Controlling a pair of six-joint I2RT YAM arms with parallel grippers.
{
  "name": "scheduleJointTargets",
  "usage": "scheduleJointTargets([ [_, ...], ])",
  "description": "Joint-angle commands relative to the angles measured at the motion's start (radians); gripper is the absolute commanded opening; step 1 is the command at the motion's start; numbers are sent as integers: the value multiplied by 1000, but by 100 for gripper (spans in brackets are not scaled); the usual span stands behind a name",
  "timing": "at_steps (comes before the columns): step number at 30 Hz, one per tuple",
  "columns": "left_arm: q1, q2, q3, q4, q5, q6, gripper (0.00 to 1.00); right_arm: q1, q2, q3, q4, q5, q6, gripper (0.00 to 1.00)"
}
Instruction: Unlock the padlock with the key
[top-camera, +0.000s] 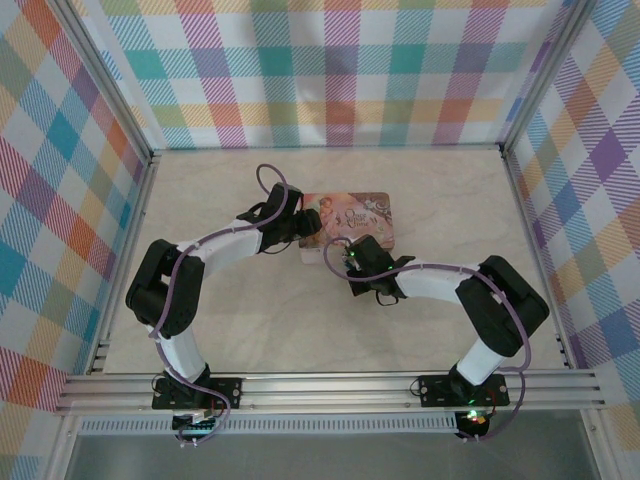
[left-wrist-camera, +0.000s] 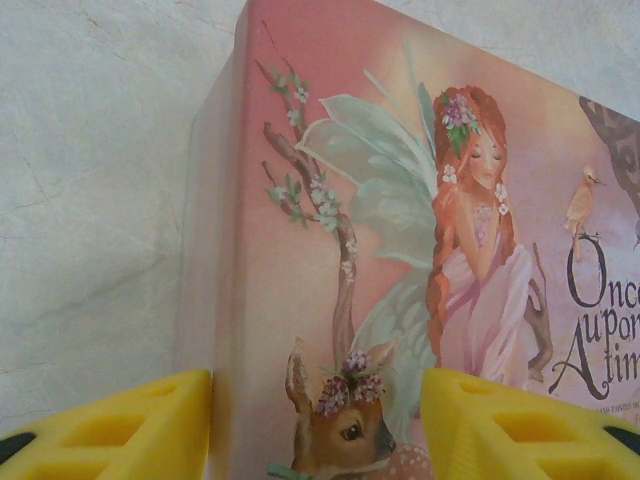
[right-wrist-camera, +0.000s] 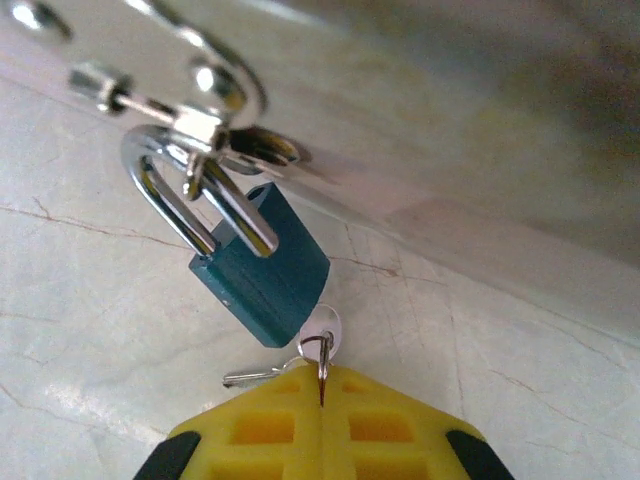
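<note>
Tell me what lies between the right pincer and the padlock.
Right wrist view: a small key ring, pinched in the right pincer, with one key head at the padlock's base and another key lying leftward.

The left arm (top-camera: 185, 270) rises from its base, bends with the elbow out to the left, and sends its white forearm forward and inward toward the middle. There the left gripper (left-wrist-camera: 315, 425) points downward with its yellow fingers (left-wrist-camera: 120, 430) standing apart. The right arm (top-camera: 480, 290) mirrors it, elbow out to the right and forearm reaching inward, its wrist close to the left one; the right gripper (right-wrist-camera: 323, 380) has its yellow fingers pressed together, a thin key (right-wrist-camera: 322, 358) ring pinched in the seam between them
</note>
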Motion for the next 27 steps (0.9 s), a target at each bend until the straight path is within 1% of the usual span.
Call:
scheduleJointTargets([
  [1,12,13,3,14,21,15,56,8,-41,0,-4,25,-89,0],
  [4,12,16,8,14,23,16,56,9,-51,8,-7,49,-132,0],
  [13,12,28,14,18,41,12,56,35,-55,13,35,63,-231,0],
  [20,12,32,11,26,53,2,56,71,-52,26,74,80,-274,0],
  [27,12,34,7,35,57,-3,56,77,-71,18,122,94,-298,0],
])
